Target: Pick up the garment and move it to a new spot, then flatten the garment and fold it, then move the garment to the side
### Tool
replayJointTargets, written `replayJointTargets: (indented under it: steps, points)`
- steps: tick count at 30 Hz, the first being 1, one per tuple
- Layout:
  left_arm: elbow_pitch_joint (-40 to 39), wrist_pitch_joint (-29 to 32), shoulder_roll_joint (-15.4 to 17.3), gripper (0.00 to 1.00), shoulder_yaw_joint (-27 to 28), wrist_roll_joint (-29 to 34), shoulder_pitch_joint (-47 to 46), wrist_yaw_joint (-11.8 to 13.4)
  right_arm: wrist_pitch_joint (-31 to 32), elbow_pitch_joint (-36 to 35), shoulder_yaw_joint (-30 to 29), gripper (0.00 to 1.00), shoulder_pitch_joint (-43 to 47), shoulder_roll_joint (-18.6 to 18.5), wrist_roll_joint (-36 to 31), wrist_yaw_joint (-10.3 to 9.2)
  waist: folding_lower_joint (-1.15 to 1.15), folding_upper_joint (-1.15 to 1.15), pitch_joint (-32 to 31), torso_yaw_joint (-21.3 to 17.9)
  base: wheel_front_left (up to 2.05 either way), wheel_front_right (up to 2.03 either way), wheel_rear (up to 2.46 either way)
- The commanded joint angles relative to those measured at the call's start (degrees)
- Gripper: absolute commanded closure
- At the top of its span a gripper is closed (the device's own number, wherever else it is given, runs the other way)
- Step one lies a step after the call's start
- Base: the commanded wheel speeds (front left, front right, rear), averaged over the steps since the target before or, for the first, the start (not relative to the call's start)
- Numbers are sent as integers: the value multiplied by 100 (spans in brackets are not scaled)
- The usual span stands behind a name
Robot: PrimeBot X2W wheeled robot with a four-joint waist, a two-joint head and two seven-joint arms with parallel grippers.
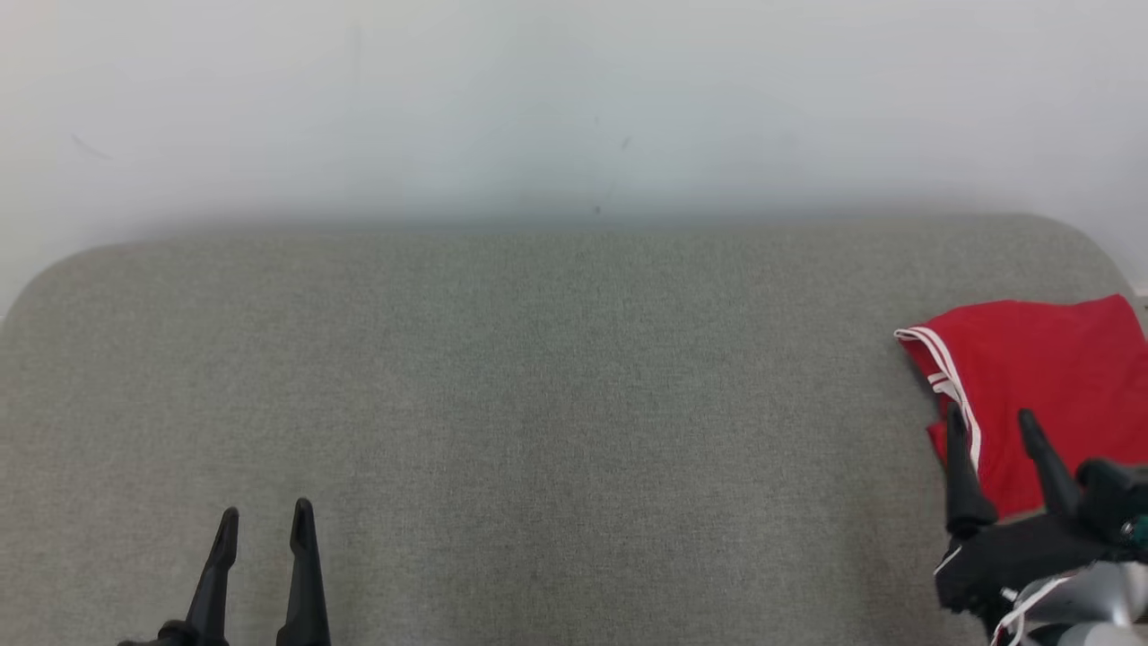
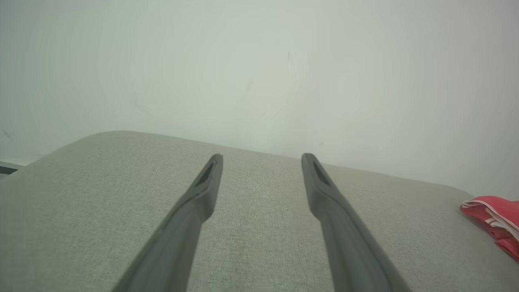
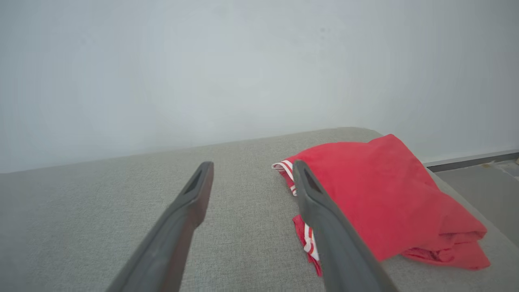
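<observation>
The garment (image 1: 1049,377) is red with white stripes along its edge, folded into a loose bundle at the right end of the grey padded surface (image 1: 538,404). It also lies right of centre in the right wrist view (image 3: 385,194) and at the right edge of the left wrist view (image 2: 496,221). My right gripper (image 1: 991,417) (image 3: 251,168) is open just in front of the garment's striped left edge, holding nothing. Far to the left, near the front edge, my left gripper (image 1: 265,511) (image 2: 261,158) stands open and empty over bare fabric.
A pale wall (image 1: 574,108) rises behind the padded surface. The surface's rounded right end drops off just past the garment, with a floor strip (image 3: 478,178) beyond it. Open grey fabric stretches between the two grippers.
</observation>
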Motion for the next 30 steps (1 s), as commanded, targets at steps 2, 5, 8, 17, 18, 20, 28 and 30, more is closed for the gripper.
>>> replayJointTargets:
  steps: [2,5,8,17,18,20,28,30]
  points:
    - [19,-13,-17,0,58,22,115,-4,-207,-76,183,0,227,55,187,-15,1,1,-233,39,0,0,0]
    - [49,-13,-23,0,106,33,190,-4,-360,-69,466,0,451,72,363,-15,1,1,-284,55,0,0,0]
    - [96,-13,-22,0,123,47,183,-4,-496,43,667,0,586,70,574,-15,1,1,-324,80,0,0,0]
    - [306,-13,-24,0,44,95,301,-4,-788,373,946,0,739,74,631,-15,1,1,-394,111,0,0,0]
    - [324,-13,-24,0,51,91,315,-5,-801,404,959,0,759,74,616,-15,1,1,-396,112,0,0,0]
    - [341,-13,-24,0,65,95,314,-4,-844,472,988,0,778,74,601,-15,1,1,-396,109,0,0,0]
    - [395,-13,-24,0,83,60,332,-4,-957,691,1138,0,636,74,611,-15,1,1,-370,107,0,0,0]
    - [399,-13,-25,0,91,56,334,-5,-965,711,1162,0,623,75,607,-15,1,1,-366,103,0,0,0]
